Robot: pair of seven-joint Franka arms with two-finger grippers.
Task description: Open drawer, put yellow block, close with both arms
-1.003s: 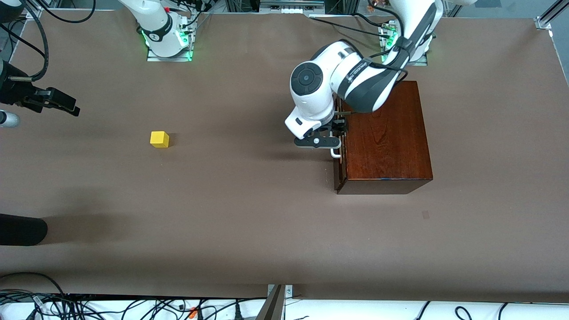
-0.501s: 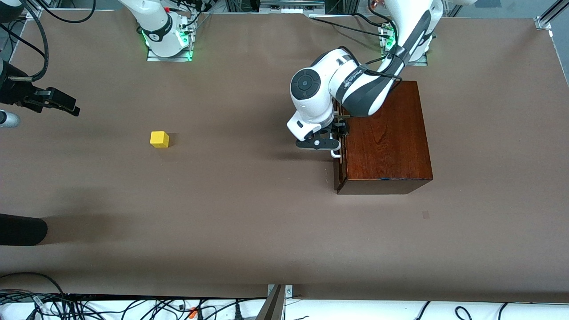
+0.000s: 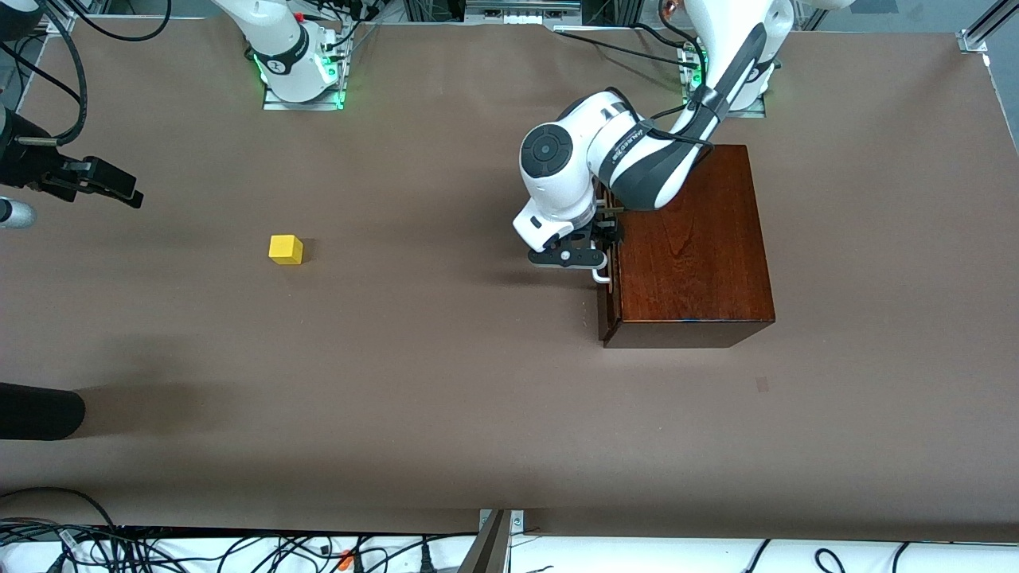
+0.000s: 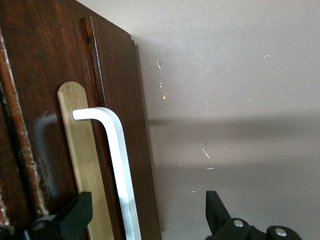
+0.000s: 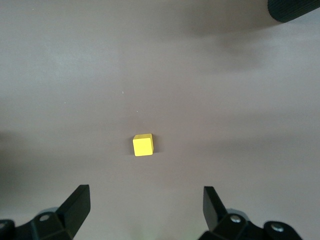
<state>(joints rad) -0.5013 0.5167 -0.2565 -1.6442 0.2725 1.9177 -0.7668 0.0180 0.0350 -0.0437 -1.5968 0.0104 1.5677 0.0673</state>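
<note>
- The table (image 3: 446, 414) is a wide brown sheet, bare over most of its middle and along the edge nearest the front camera; cables trail past that edge.
- One dark wooden box (image 3: 692, 247) stands toward the left arm's end of the table, near that arm's base, with bare brown surface on every side but that one.
- One drawer (image 3: 609, 282) sits shut in the box, its front facing the right arm's end of the table; one white bar handle (image 4: 120, 165) stands out from the front over a pale strip.
- One yellow block (image 3: 286, 249) rests alone on the table toward the right arm's end, well apart from the box, with open room all around it.
- Two arms, two end effectors.
- The left end effector (image 3: 599, 248) is at the drawer front, its fingers (image 4: 75, 215) spread wide, one on each side of the handle bar; whether either touches the bar cannot be told.
- The right end effector (image 5: 145, 212) hangs up in the air over the right arm's end of the table, fingers spread wide and holding nothing.
- In the right wrist view the yellow block lies on the table below that end effector, in line with the gap between its fingers, apart from both.
</note>
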